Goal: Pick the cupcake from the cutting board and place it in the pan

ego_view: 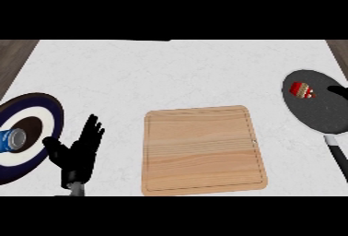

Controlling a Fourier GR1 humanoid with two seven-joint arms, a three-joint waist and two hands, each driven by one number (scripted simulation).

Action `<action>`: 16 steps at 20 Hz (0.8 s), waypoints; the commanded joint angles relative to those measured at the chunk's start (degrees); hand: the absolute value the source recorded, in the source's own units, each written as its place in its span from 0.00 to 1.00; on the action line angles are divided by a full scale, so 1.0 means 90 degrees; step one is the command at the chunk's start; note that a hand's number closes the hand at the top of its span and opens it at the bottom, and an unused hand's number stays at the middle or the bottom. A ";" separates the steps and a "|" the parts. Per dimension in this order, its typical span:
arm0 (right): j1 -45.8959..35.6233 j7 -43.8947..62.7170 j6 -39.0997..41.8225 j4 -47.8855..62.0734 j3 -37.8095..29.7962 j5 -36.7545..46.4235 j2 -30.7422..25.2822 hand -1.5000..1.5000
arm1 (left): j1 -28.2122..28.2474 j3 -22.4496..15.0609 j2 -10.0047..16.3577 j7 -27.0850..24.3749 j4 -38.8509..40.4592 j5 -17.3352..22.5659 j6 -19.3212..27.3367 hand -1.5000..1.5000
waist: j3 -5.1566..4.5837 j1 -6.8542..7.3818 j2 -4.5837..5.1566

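Red-and-cream cupcake (302, 90): lies in round dark-grey pan (319, 115), right of wooden cutting board (202, 150). Black right hand (338, 90) beside cupcake, open or closed cannot be told. Placement seems done; withdrawal next.

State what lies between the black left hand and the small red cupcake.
Head view: a rectangular wooden cutting board, between the left hand and red cupcake.

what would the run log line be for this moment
cupcake: in pan | cutting board: no cupcake on it | left hand: open, resting lower left | right hand: at right edge by pan rim
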 commanded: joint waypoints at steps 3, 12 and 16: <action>0.0512 -0.0708 0.1794 0.0231 -0.0331 -0.0469 -0.0444 0.00 | 0.0362 -0.0109 -0.0080 0.0047 -0.0228 -0.0060 0.0078 0.50 | -0.0018 -0.0059 -0.0069; 0.1316 -0.1323 0.2859 0.0116 -0.0099 -0.0477 -0.0764 0.00 | 0.0379 -0.0151 -0.0059 0.0541 -0.0760 -0.0106 0.0227 0.50 | -0.0033 -0.0143 -0.0115; 0.1652 -0.1272 0.2561 -0.0105 -0.0071 -0.0711 -0.0521 0.00 | -0.0089 0.0262 -0.0059 -0.0054 0.0362 0.0019 -0.0022 0.50 | -0.0045 -0.0229 -0.0127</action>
